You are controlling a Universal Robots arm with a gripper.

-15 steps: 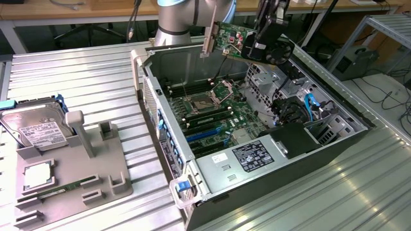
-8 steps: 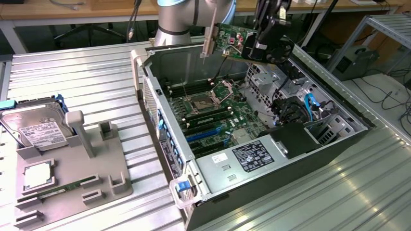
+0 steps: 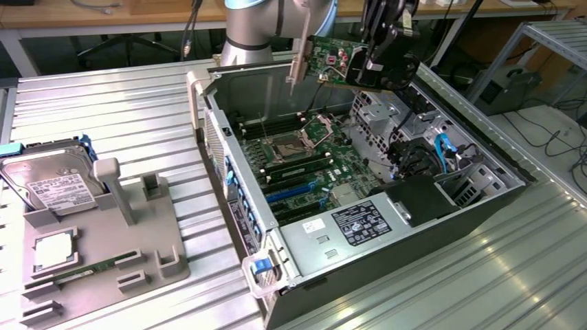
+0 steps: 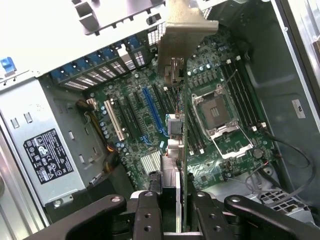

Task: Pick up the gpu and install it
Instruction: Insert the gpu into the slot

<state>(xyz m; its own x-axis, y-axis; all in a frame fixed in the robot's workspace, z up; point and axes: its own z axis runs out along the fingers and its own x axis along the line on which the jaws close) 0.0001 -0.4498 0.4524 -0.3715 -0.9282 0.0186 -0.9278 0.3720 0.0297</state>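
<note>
The pincer point(image 3: 374, 67) is clamped on the gpu card point(image 3: 328, 56). In the wrist view, two black fingers point(image 4: 149, 210) squeeze the card from both sides, with the card's thin edge between them.

There is one gpu card. It hangs in the air above the open computer case point(image 3: 216, 130), near the case's 12 o'clock end in the exterior view. It does not touch the main board point(image 3: 303, 155) below it. The card stands on its edge, with its green side facing the exterior camera. Its long way runs from 3 o'clock to 9 o'clock in that view. The pincer holds the 3 o'clock end. The one silver end plate point(image 3: 298, 69) is at the 9 o'clock end and hangs down toward the case.

In the wrist view, the end plate point(image 4: 182, 30) is at the far end from the fingers. The main board there shows one long blue slot point(image 4: 152, 112) and one long white slot point(image 4: 116, 122).

There is one computer case, and it lies open on the metal table point(image 3: 110, 117). One grey tray point(image 3: 137, 254) sits at 9 o'clock from the case, well apart from the card. The tray holds one hard drive point(image 3: 51, 187), one square chip point(image 3: 55, 251) and one narrow memory stick point(image 3: 87, 273).
</note>
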